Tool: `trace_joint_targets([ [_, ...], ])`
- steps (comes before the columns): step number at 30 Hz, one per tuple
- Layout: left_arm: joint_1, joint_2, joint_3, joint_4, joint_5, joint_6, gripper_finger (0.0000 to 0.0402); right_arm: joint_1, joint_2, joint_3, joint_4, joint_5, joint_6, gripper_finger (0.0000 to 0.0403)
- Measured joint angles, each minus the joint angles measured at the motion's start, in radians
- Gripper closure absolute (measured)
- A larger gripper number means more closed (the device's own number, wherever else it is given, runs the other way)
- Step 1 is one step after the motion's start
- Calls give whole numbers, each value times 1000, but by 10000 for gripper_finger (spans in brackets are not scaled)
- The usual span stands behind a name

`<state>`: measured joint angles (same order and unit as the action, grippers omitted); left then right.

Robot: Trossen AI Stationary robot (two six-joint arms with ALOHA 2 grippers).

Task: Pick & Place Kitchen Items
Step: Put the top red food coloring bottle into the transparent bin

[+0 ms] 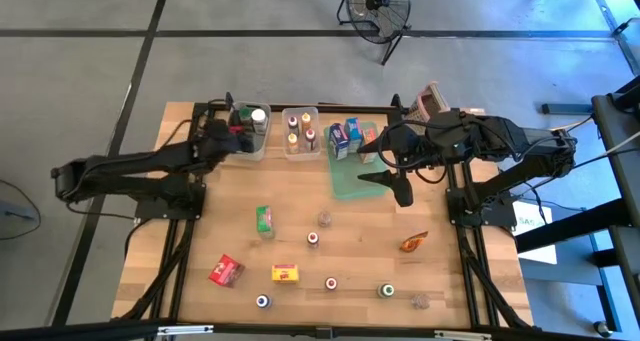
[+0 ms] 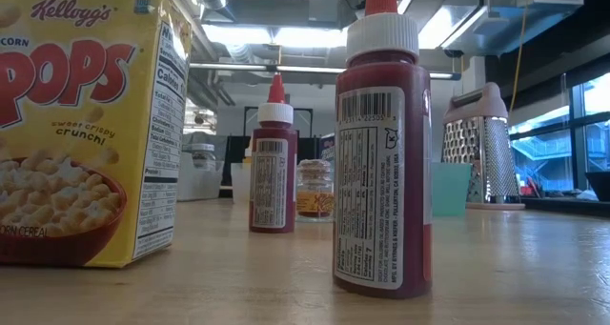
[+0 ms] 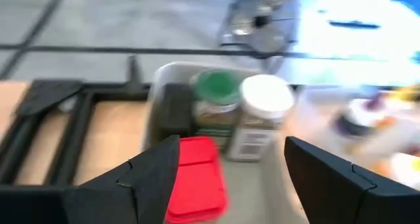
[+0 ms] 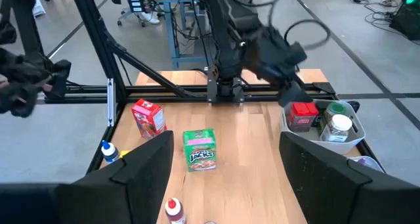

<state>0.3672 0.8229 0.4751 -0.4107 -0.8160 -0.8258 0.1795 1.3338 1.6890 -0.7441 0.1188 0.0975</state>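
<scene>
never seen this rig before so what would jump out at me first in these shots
In the low view, a yellow Corn Pops box and a dark red squeeze bottle loom right at the lens. From above, the left gripper hangs open over the clear bin at the table's far edge, which holds a red-lidded container and two jars. Small cartons and jars lie scattered on the near half.

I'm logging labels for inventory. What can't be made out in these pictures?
- Jar at the table's front edge, high view: too small to read.
- Bottles in the next bin, left wrist view: blurred.
- Cereal box, low view: name cut off by the picture's edge.
- Packet, high view: too small to identify.
</scene>
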Motion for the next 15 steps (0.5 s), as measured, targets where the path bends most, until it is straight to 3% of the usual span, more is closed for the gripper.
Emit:
trace_joint_targets([
  [6,-75,-198,0,123,149,230,132,0,0,0,-36,-3,22,123],
  [11,-158,-309,1,247,309,363,132,2,0,0,-166,-4,102,123],
  [15,-235,-343,1,312,319,384,132,17,0,0,-221,-46,191,123],
])
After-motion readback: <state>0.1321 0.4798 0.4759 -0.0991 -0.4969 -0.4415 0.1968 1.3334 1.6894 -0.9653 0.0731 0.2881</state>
